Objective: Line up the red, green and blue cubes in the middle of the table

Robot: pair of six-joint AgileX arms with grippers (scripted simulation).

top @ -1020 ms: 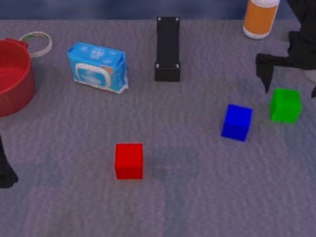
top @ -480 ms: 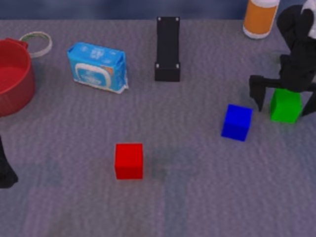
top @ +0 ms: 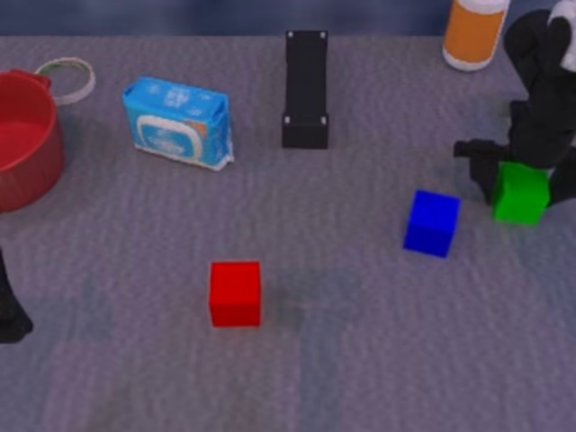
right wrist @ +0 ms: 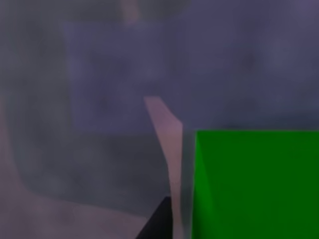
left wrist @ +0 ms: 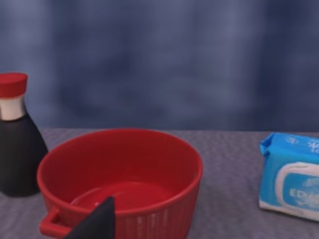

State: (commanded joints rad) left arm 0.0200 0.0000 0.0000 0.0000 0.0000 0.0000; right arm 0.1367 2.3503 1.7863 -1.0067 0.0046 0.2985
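The green cube (top: 519,192) sits at the table's right side. My right gripper (top: 522,184) has come down over it and is open, with one black finger on each side. In the right wrist view the green cube (right wrist: 254,184) fills the lower corner, a narrow gap away from one fingertip (right wrist: 159,224). The blue cube (top: 432,222) lies just left of the green one, untouched. The red cube (top: 235,292) rests alone left of centre, nearer the front. My left gripper (top: 11,315) is parked at the left edge of the table (top: 360,360).
A red pot (top: 22,139) stands at the far left, with a tape ring (top: 65,79) behind it. A blue wipes pack (top: 178,121), a black block (top: 306,90) and an orange bottle (top: 474,31) line the back. A dark sauce bottle (left wrist: 15,144) shows beside the red pot (left wrist: 119,174).
My right gripper moved in from the back right and came down around the green cube. Its fingers now stand closer to the cube's sides. The cubes and the left arm have not moved.
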